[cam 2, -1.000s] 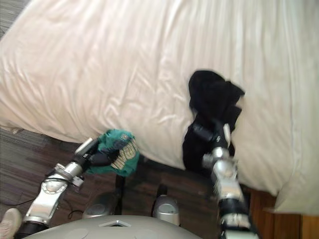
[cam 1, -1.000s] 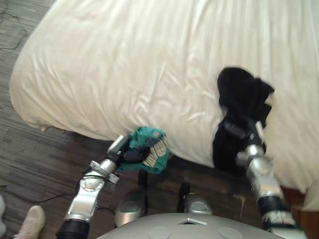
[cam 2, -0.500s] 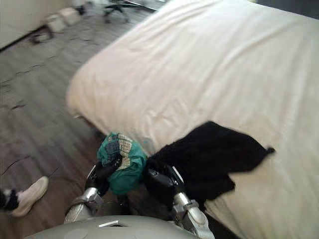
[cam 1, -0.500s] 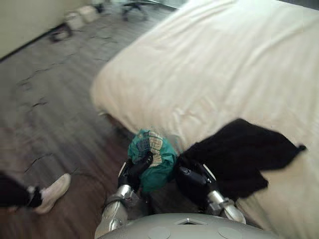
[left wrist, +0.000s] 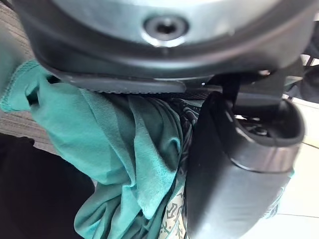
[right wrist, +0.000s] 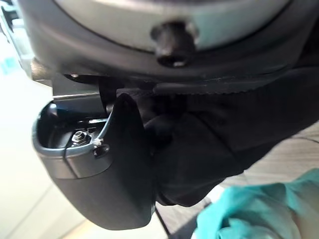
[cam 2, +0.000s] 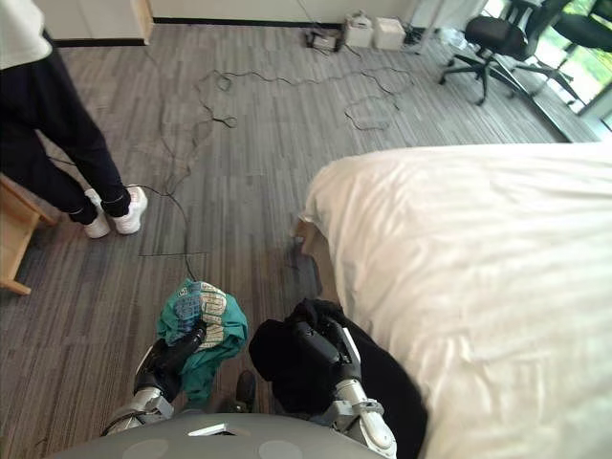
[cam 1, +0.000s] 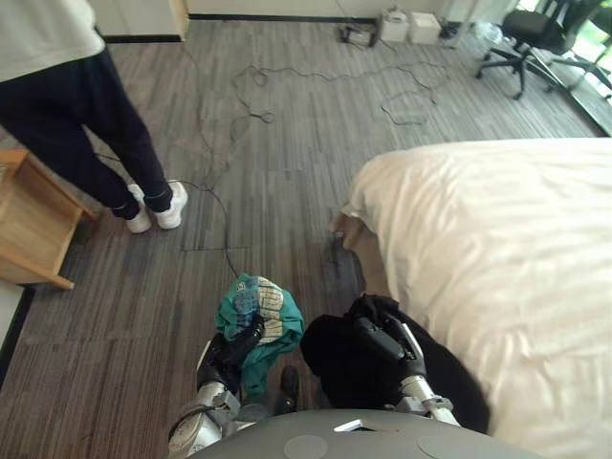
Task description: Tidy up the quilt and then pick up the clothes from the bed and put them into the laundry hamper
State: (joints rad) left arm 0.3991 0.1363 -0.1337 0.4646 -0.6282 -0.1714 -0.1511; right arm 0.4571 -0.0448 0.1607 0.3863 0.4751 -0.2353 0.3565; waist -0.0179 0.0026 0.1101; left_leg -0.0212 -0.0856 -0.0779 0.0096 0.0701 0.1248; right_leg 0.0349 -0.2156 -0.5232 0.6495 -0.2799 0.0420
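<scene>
Now the black cloth [cam 1: 332, 360] is off the bed [cam 1: 497, 249], gripped in my right hand [cam 1: 390, 346] beside the bed's corner. My left hand [cam 1: 236, 344] clutches the green shirt [cam 1: 268, 308] over the floor [cam 1: 287, 143].

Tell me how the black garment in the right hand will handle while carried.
Probably floppy: the black garment sags in folds around the right hand. Likely light, since that hand alone carries it. A loose part trails toward the bed, so it might snag.
</scene>
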